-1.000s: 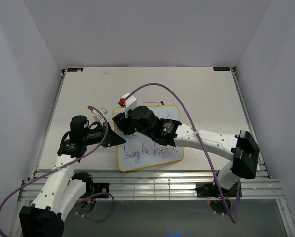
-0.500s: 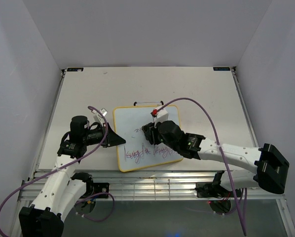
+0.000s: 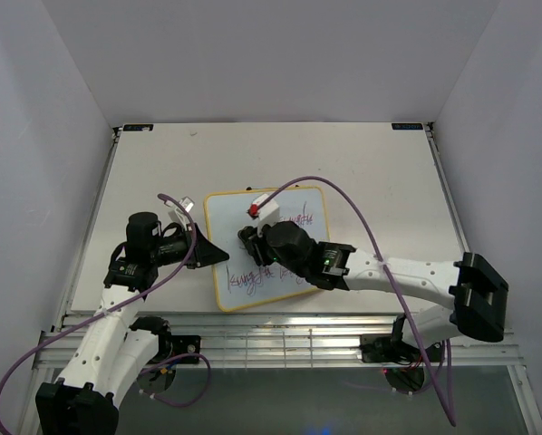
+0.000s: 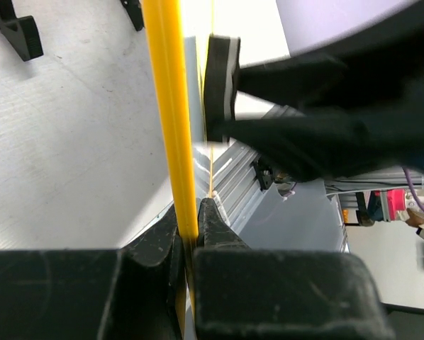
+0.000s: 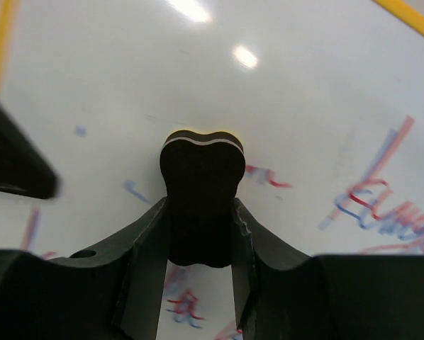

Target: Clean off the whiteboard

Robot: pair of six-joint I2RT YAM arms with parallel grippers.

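The whiteboard (image 3: 280, 237) is tilted up off the table at its near middle, white with a thin yellow frame (image 4: 171, 120). Red-purple writing (image 3: 253, 276) runs along its near part, and more sits at the upper right (image 3: 301, 217). My left gripper (image 3: 218, 256) is shut on the board's left edge, the yellow frame pinched between its jaws (image 4: 189, 227). My right gripper (image 3: 250, 241) is shut on a small black eraser (image 5: 201, 188), which presses on the board's left-middle surface (image 5: 304, 92). The eraser (image 4: 221, 78) also appears in the left wrist view.
Two small black feet (image 4: 22, 35) stand on the table past the board's far end. A slotted metal rail (image 3: 280, 328) runs along the near table edge. Purple cables (image 3: 343, 204) loop over both arms. White walls close in the table on three sides.
The right gripper swept the eraser from the board's upper left to its right-middle, then back to the left-middle. Writing in the board's middle has thinned. The left gripper stayed clamped.
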